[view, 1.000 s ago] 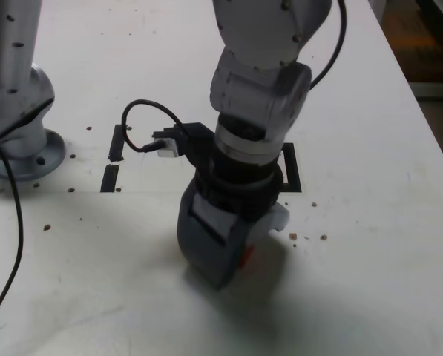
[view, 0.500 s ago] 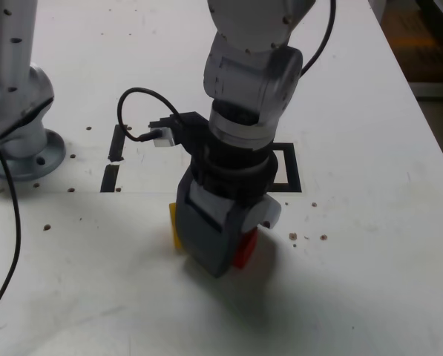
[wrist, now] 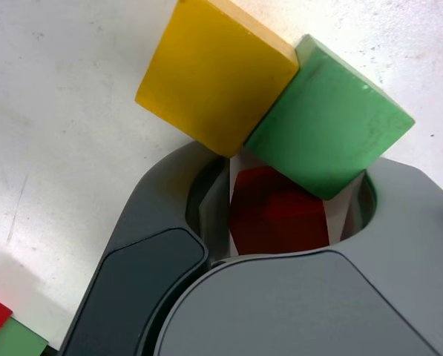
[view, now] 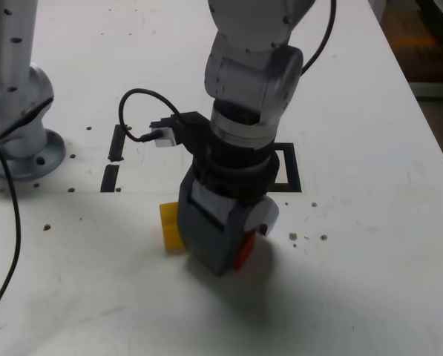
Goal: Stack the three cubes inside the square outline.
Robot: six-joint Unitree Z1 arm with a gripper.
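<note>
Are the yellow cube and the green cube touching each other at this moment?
Touching. In the wrist view the yellow cube and the green cube meet along one side with no table showing between them. The exterior view hides the green one behind the gripper.

Both views are evenly lit, bright without harsh glare. In the exterior view the white surface (view: 369, 282) shows only a soft, diffuse shadow spreading around and in front of the gripper (view: 225, 245) — no hard edge, so the light falls from above and is broad. That view is slightly soft and grainy. In the wrist view the yellow cube (wrist: 214, 70) and green cube (wrist: 329, 119) are sharp and saturated, while the red cube (wrist: 277, 211) sits dim between the jaws — shaded by them.
</note>
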